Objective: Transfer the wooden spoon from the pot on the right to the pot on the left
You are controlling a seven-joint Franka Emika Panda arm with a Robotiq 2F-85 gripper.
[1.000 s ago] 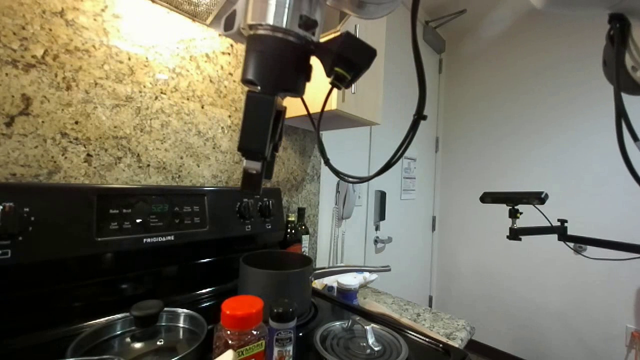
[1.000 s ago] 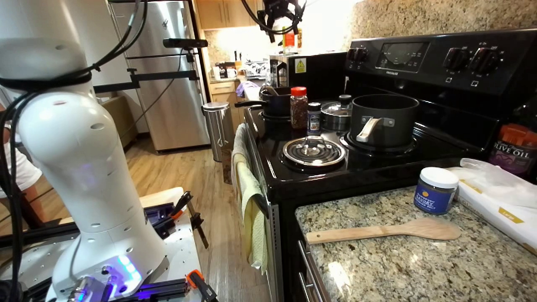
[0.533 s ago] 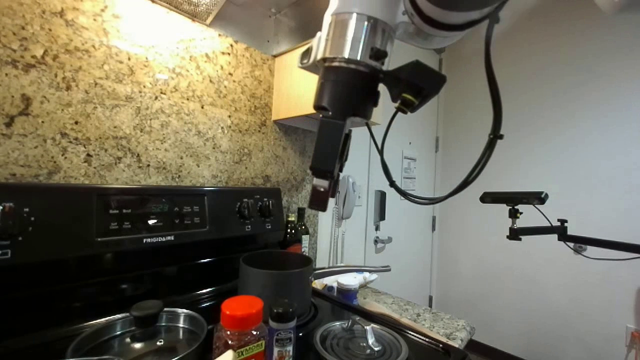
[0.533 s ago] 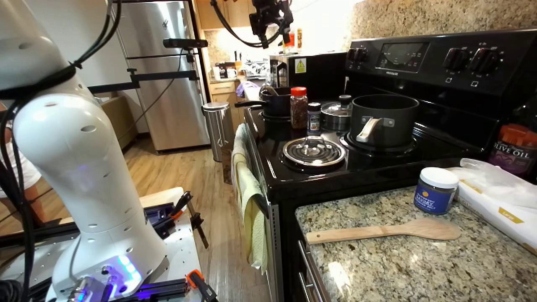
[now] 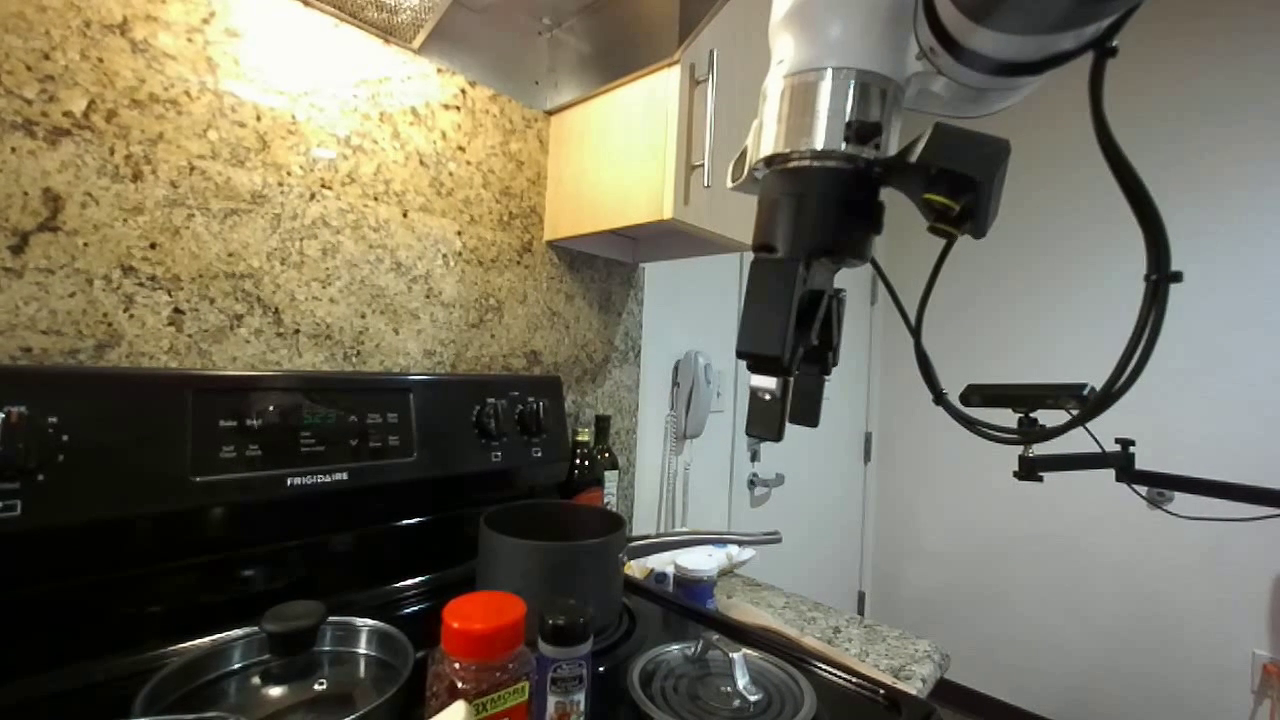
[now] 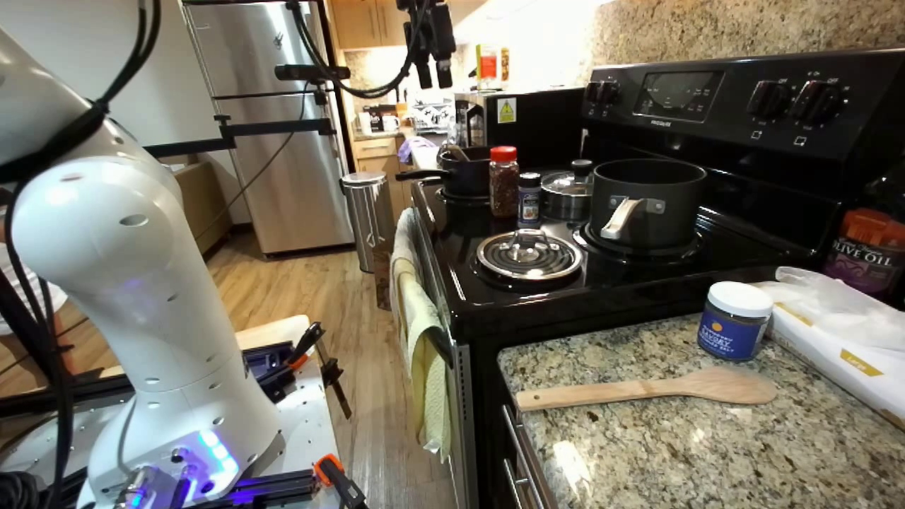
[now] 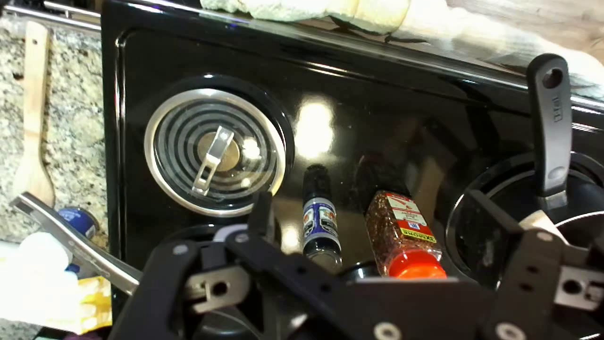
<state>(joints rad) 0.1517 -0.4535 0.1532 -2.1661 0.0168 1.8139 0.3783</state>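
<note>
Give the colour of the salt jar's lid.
White; the lid shows best in an exterior view.

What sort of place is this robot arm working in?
Most likely a home kitchen: there's a black Frigidaire coil stove, a dark saucepan standing on it, and a stainless-steel refrigerator in the background.
</note>
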